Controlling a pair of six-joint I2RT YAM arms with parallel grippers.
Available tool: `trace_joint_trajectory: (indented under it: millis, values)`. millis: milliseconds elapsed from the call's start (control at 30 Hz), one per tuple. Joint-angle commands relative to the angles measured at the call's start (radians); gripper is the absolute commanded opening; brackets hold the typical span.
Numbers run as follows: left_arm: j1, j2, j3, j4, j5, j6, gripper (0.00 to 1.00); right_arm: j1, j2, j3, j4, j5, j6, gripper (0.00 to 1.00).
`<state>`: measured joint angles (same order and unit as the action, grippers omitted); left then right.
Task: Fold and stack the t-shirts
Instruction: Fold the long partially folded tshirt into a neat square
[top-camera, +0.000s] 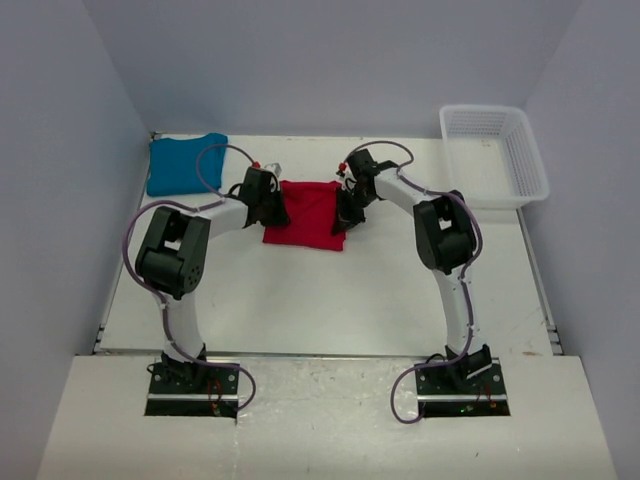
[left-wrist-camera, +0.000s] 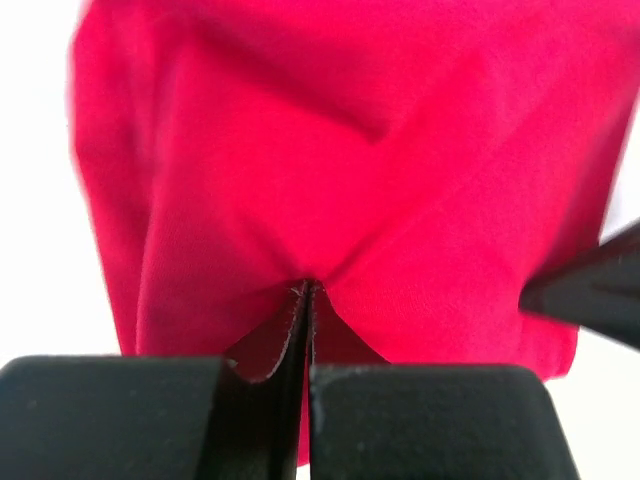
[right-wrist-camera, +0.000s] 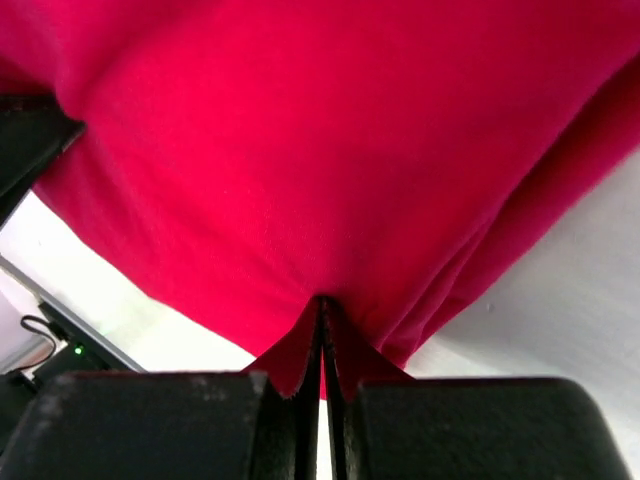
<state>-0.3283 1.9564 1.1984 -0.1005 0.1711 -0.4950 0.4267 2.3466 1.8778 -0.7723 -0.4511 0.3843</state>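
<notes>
Left tool (left-wrist-camera: 308, 292), right tool (right-wrist-camera: 322, 306) clamped on red t-shirt (top-camera: 310, 216); white table (top-camera: 320, 295), grey walls (top-camera: 330, 60).

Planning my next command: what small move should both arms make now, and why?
Probably draw both together toward the near edge of the table, keeping low: the left gripper and right gripper are shut on opposite sides of the red t-shirt, so a level pull should bring it nearer for folding.

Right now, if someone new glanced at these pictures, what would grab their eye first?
The bright red t-shirt in the middle of the table, with both sets of jaws shut on its left and right edges; it fills both wrist views. Next come the teal-blue t-shirt lying at the far left corner and the white mesh basket at the far right.
</notes>
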Motion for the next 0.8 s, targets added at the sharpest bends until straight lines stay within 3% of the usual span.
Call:
trace_joint_trajectory:
  millis: [0, 100, 233, 500, 600, 767]
  values:
    - [-0.018, -0.024, -0.054, -0.088, -0.054, -0.022, 0.0, 0.012, -0.117, -0.15, 0.085, -0.017, 0.071, 0.0]
    - [-0.037, -0.066, -0.146, -0.074, -0.065, -0.042, 0.0, 0.023, -0.212, -0.366, 0.174, -0.011, 0.112, 0.0]
    - [-0.078, -0.146, -0.276, -0.039, -0.07, -0.073, 0.0, 0.044, -0.298, -0.524, 0.225, 0.006, 0.123, 0.0]
    - [-0.198, -0.431, -0.621, 0.041, -0.074, -0.189, 0.0, 0.092, -0.524, -0.872, 0.334, 0.049, 0.145, 0.0]
    - [-0.256, -0.549, -0.704, 0.036, -0.094, -0.231, 0.0, 0.107, -0.642, -0.978, 0.358, 0.071, 0.162, 0.0]
    - [-0.313, -0.738, -0.72, -0.007, -0.137, -0.257, 0.0, 0.167, -0.809, -1.031, 0.321, 0.118, 0.16, 0.0]
